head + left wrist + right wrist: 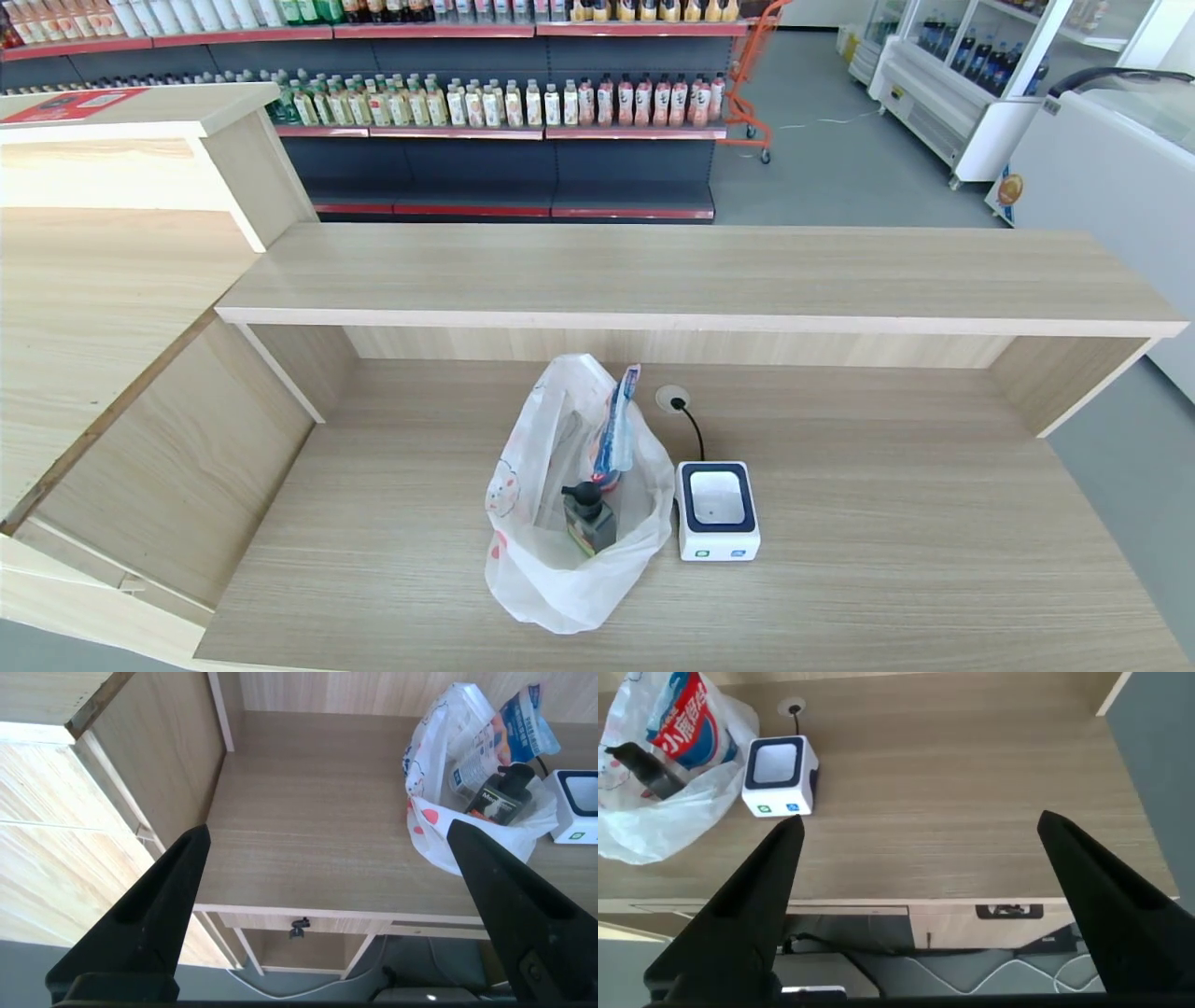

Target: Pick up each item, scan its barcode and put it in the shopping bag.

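Gaping, left tool [327, 829] and right tool [920, 819] face a shopping bag [534, 577] half-hiding a bottle [590, 525].

Head looks down; both wrist views share the shopping bag [534, 565].

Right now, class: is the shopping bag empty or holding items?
Holding items: the shopping bag sits open on the counter, with a dark bottle and a blue-and-white packet inside.

Pouch [680, 723] print, partly readable
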